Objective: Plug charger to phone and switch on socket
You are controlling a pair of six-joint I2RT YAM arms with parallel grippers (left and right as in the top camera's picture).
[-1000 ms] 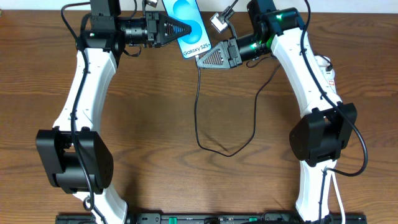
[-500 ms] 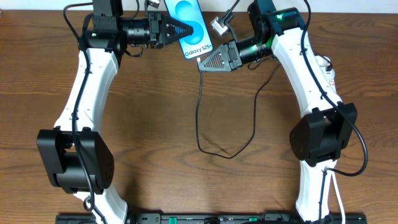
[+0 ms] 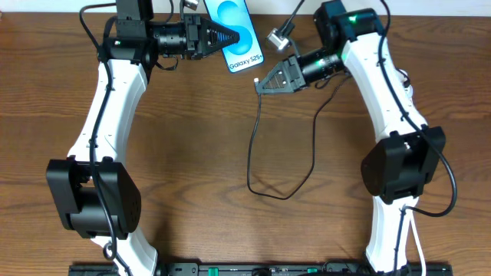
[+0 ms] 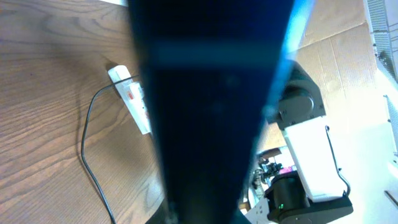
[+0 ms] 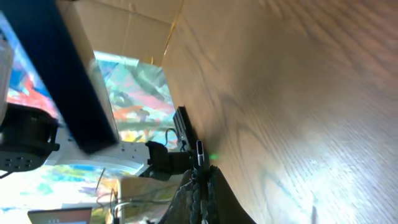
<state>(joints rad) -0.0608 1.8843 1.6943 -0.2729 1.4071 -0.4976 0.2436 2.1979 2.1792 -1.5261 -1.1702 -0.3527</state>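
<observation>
Blue-screened phone [image 3: 239, 29] and black charger [image 3: 251, 149], each in a hand above the bench [image 3: 176, 153].
We see the left hand [image 3: 229, 36] clenched on the phone at the far edge. The right hand [image 3: 261, 87] grips the charger near its tip, just beside the phone's lower corner, not touching. Its cable loops across the wood. The white socket [image 4: 132, 99] lies by the right arm.
</observation>
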